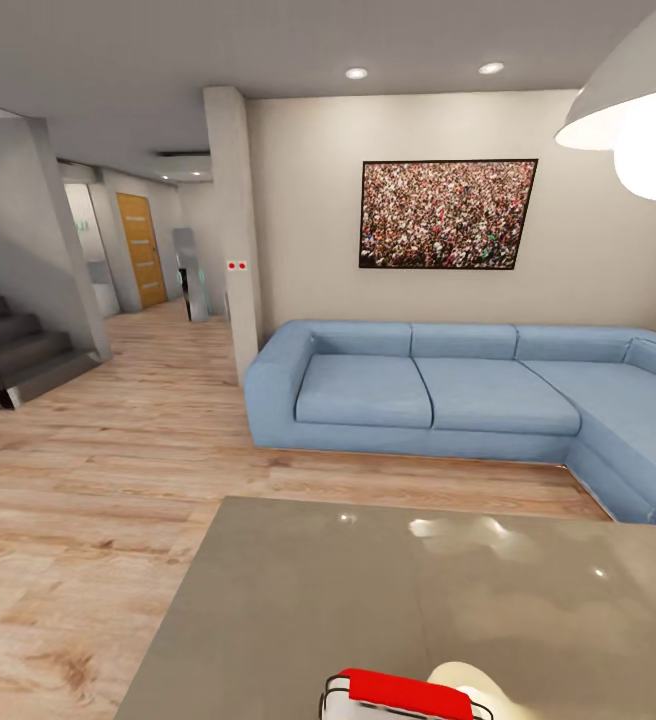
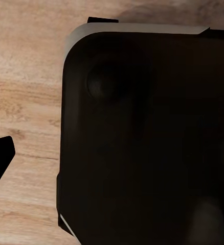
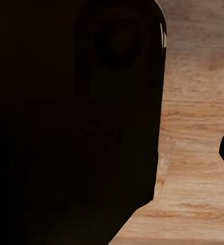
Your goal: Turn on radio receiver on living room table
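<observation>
the radio (image 1: 400, 696) sits on the table (image 1: 368, 590) at its near edge, low in the head view, red top and wire handle showing. beyond the table stand the blue sofa (image 1: 448, 390) and the crowd picture (image 1: 447, 214). each wrist view shows a dark robot part over wood floor (image 2: 25, 102); i cannot tell either pincer's state.

Home interior, living room: blue L-shaped sofa (image 1: 468, 395) against a beige wall, framed crowd picture (image 1: 447, 214) above it, white dome pendant lamp (image 1: 633, 110), light wood plank floor (image 1: 88, 500). Low glossy grey table (image 1: 388, 600) in the foreground. Staircase (image 1: 13, 355) at the left, hallway with a wooden door (image 1: 141, 248) behind, recessed ceiling lights (image 1: 356, 73).
</observation>
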{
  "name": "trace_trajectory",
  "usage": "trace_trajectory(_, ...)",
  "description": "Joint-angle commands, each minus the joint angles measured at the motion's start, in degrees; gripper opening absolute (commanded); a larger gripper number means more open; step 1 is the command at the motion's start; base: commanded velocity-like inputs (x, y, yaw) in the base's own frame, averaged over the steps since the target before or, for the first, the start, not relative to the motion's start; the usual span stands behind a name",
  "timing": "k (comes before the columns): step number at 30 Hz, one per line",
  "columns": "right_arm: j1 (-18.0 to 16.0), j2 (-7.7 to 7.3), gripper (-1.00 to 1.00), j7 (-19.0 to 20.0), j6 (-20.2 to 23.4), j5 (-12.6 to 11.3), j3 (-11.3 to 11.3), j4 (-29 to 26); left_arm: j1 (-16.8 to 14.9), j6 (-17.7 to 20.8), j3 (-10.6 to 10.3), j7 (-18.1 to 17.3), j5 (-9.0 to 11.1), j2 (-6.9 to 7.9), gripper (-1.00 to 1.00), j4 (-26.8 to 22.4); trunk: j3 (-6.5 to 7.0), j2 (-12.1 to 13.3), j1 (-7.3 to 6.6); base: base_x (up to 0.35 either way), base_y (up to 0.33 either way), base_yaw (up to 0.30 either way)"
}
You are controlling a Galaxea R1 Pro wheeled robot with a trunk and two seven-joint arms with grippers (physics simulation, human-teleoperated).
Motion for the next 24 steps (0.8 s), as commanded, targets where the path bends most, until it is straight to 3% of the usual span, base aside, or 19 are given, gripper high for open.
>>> trace_trajectory(1,0.00,0.01,1.00,0.00,0.00,0.00,0.00,0.00,0.00,0.04,-0.03,0.03,0.00,0.00,1.00,0.00,0.00,0.00,0.00,0.000,0.000,0.000)
trace_trajectory(24,0.00,-0.06,1.00,0.02,0.17,0.05,0.08,0.03,0.00,0.18,-0.06,0.05,-0.44,-0.09,1.00,0.00,0.00,0.00,0.00,0.000,0.000,0.000)
